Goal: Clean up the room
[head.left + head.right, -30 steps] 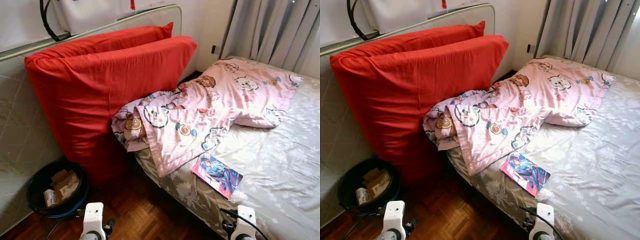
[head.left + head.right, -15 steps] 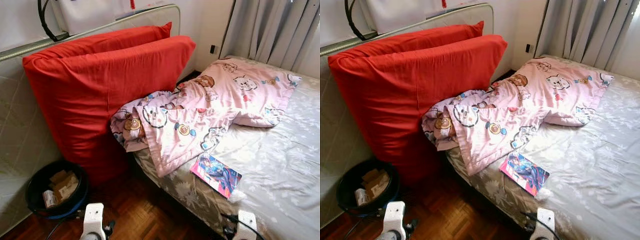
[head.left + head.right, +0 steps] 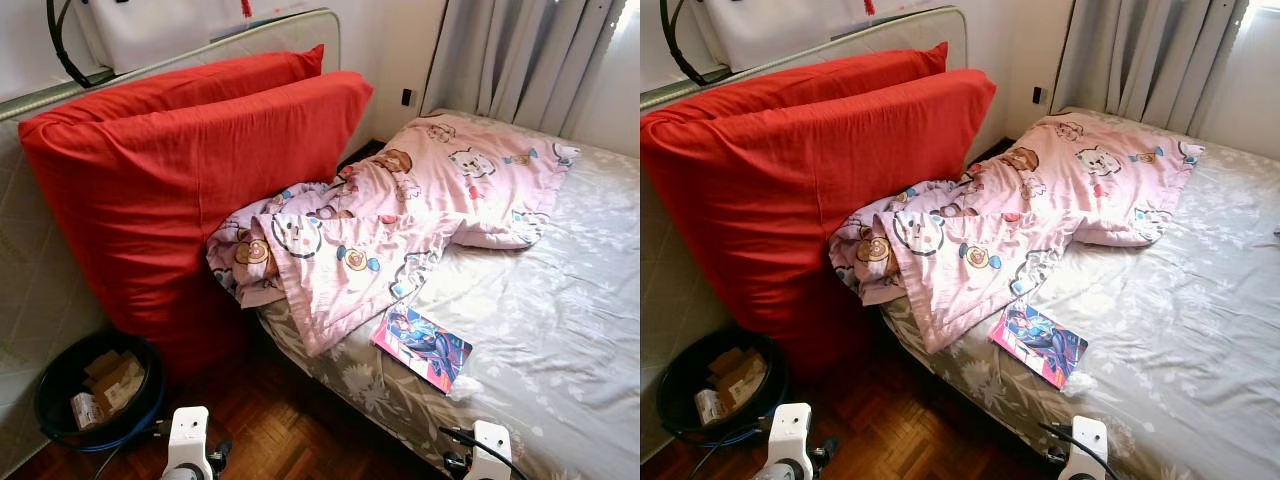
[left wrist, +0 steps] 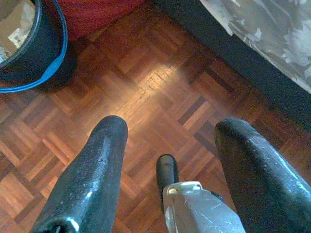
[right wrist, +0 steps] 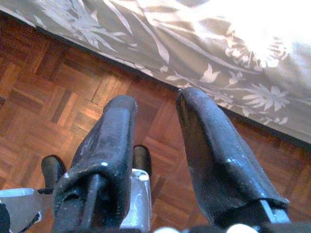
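A crumpled pink cartoon blanket [image 3: 400, 215] lies across the bed [image 3: 560, 300] and hangs over its near corner. A colourful comic book [image 3: 421, 347] rests flat near the bed's edge, with a small white crumpled tissue [image 3: 465, 387] just beside it. My left gripper [image 4: 172, 128] hangs open over the parquet floor, holding nothing. Beside the bed's flowered sheet [image 5: 218, 43] my right gripper [image 5: 156, 99] is also open and holds nothing. Both wrists [image 3: 187, 440] sit low at the bottom of the eye views, below the bed's edge.
Two big red cushions [image 3: 190, 190] lean against an upright mattress [image 3: 30, 300] at the left. A black bin [image 3: 95, 390] with cardboard scraps stands on the parquet [image 3: 290, 430] below them. Grey curtains [image 3: 520, 60] hang behind the bed.
The whole picture has slid a little to the left, so the camera has turned. Blanket, comic book and bin lie where they were. Both grippers still hang low.
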Robot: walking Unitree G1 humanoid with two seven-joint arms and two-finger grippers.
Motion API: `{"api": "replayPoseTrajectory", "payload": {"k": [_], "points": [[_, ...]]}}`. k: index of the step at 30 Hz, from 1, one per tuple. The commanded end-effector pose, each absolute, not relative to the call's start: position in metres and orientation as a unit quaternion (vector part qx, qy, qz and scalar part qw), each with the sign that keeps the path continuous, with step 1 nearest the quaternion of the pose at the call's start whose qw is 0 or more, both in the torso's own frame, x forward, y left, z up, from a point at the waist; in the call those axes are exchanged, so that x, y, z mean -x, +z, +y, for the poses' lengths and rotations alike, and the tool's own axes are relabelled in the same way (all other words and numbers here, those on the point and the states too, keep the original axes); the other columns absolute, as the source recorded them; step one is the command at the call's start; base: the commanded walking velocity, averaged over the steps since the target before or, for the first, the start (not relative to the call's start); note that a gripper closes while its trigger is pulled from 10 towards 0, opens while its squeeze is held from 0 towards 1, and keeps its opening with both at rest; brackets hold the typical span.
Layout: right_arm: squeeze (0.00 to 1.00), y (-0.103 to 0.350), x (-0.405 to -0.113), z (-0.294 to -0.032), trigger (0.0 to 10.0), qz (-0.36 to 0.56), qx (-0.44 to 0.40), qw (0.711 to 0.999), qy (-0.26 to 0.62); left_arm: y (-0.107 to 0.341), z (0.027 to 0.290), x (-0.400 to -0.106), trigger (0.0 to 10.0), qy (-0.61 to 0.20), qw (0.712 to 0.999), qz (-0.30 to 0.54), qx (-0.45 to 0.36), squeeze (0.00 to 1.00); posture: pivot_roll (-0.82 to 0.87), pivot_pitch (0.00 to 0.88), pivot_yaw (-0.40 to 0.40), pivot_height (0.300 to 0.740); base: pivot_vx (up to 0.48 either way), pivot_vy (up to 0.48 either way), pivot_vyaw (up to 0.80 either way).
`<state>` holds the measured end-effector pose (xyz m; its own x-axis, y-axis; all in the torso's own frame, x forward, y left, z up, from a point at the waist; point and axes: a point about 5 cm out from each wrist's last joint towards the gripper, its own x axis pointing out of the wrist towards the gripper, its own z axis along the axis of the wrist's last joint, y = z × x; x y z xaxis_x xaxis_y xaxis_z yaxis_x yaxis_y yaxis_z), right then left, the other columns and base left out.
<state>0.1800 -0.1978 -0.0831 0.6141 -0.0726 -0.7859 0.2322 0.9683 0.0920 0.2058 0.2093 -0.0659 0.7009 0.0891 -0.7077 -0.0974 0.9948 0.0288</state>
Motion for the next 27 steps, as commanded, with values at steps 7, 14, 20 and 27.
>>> {"api": "replayPoseTrajectory", "payload": {"k": [7, 14, 20, 27], "points": [[0.0, -0.082, -0.183, -0.196, 10.0, 0.429, -0.097, 0.895, -0.079, -0.067, 0.21, -0.205, 10.0, 0.051, 0.92, 0.389, 0.01, 0.0, -0.01, 0.0, -0.002, 0.74, 0.268, 0.0, -0.36], [0.0, -0.082, -0.183, -0.195, 10.0, 0.429, -0.098, 0.895, -0.074, -0.066, 0.21, -0.205, 10.0, 0.054, 0.92, 0.387, 0.011, 0.0, -0.01, 0.0, -0.004, 0.74, 0.275, 0.0, 0.0], [0.0, -0.082, -0.183, -0.195, 10.0, 0.429, -0.099, 0.895, -0.075, -0.066, 0.21, -0.206, 10.0, 0.056, 0.921, 0.386, 0.011, 0.0, 0.0, 0.0, -0.006, 0.74, 0.282, 0.0, 0.0], [0.0, -0.082, -0.184, -0.194, 10.0, 0.43, -0.105, 0.893, -0.074, -0.061, 0.209, -0.215, 10.0, 0.057, 0.928, 0.368, 0.013, 0.0, 0.0, 0.0, -0.008, 0.74, 0.155, 0.0, -0.62]]}}
